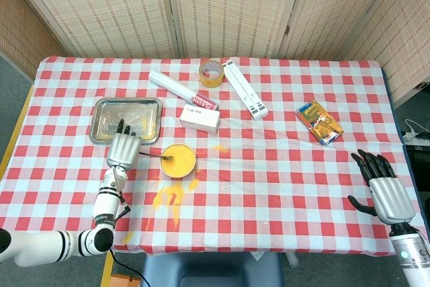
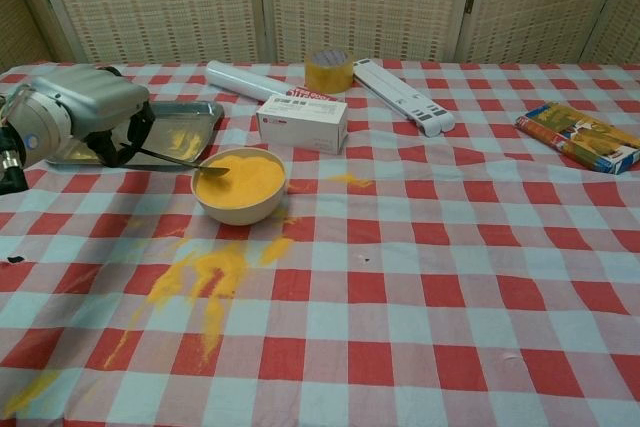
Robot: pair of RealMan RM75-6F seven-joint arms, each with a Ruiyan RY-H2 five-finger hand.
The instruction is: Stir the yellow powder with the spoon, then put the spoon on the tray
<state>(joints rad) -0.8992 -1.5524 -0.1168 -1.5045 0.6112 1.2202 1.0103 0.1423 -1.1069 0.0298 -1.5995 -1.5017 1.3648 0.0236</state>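
One spoon [image 2: 185,162], held by the left hand [image 2: 85,112] at frame left, dips into the yellow powder [image 2: 240,179]; the right hand [image 1: 384,186] rests spread wide, lower right.

Bowl [image 2: 240,185] near bench [image 2: 450,277] front-left; spilled powder [image 2: 205,277] in front of it. Tray [image 2: 190,127] behind-left of bowl. Left hand [image 2: 85,112] over tray's front edge, holding spoon [image 2: 185,162], whose tip lies in bowl. Carton [image 2: 302,123] behind bowl; tape roll [image 2: 329,71] behind carton. Booklet [image 2: 578,135] far right.
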